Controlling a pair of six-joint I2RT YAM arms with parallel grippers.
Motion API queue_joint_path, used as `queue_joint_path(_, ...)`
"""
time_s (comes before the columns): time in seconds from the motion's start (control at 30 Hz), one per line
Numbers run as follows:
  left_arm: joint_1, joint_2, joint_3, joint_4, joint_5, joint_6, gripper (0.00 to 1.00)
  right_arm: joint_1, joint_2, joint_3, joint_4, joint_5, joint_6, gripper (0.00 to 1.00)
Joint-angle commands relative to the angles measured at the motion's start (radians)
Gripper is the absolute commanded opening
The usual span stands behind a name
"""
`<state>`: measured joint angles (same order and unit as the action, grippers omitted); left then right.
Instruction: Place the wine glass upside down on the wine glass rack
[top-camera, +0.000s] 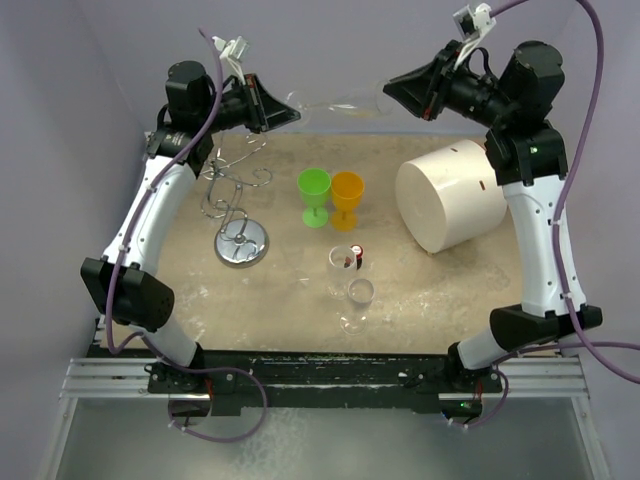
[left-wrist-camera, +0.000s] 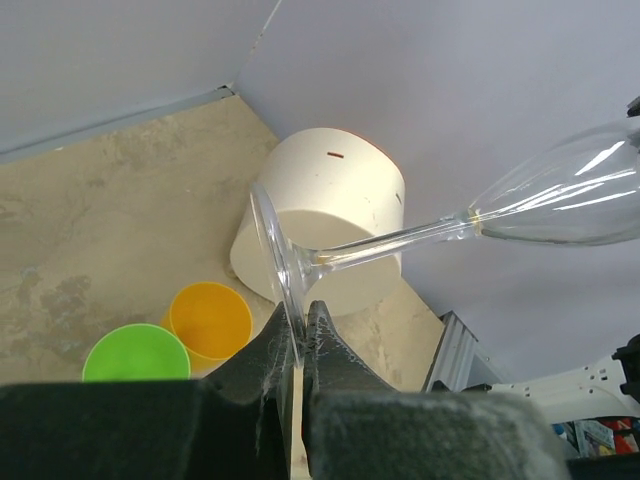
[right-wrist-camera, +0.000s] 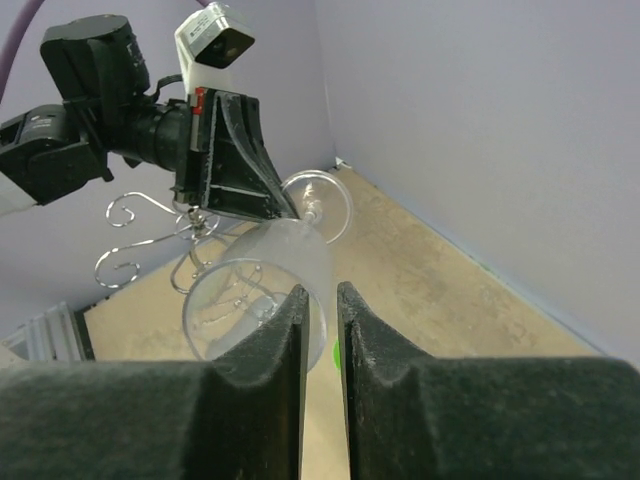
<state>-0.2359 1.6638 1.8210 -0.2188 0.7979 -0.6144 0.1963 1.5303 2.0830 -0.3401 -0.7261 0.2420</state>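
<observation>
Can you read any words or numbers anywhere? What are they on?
No readable words or numbers anywhere.
White cylinder: small dark dashes only, not letters.
Clear glass on the table: a red and black patch, too small to read.

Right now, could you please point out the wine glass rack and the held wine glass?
wine glass rack (top-camera: 242, 243): top external view, disc base.
held wine glass (left-wrist-camera: 390, 240): left wrist view, stem.
</observation>
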Motion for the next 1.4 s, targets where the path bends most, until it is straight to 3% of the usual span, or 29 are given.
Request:
queue_joint_path(0.0,0.011,-0.065,0.055,-0.006,-0.007,0.065,0.00,0.003,-0.053,0.005,0.019,-0.013,-0.059,0.29)
queue_joint_path(0.07,0.029,-0.072,0.071,-0.017,-0.008,0.064,0.00,0.003,-0.062,0.008,-0.007,-0.005,-0.088,0.47)
queue_joint_path(0.13,0.051,-0.078,0.092,-0.032,-0.010,0.064,0.00,0.003,-0.070,0.014,-0.034,0.010,-0.113,0.58)
queue_joint_path(0.33,0.142,-0.111,0.145,-0.097,-0.039,0.078,0.00,0.003,-0.093,0.066,-0.114,0.051,-0.195,0.74)
queue_joint_path(0.5,0.209,-0.148,0.219,-0.225,-0.186,0.214,0.00,0.002,-0.109,0.100,-0.175,0.102,-0.258,0.76)
queue_joint_path(0.8,0.216,-0.203,0.392,-0.413,-0.743,0.691,0.00,0.002,-0.099,0.074,-0.250,0.250,-0.397,0.78)
queue_joint_path(1.07,0.257,-0.224,0.418,-0.373,-1.108,0.987,0.00,0.002,-0.101,-0.005,-0.288,0.403,-0.521,0.90)
queue_joint_path(1.37,0.257,-0.188,0.314,-0.294,-1.336,1.268,0.00,0.002,-0.157,-0.226,-0.231,0.439,-0.533,0.96)
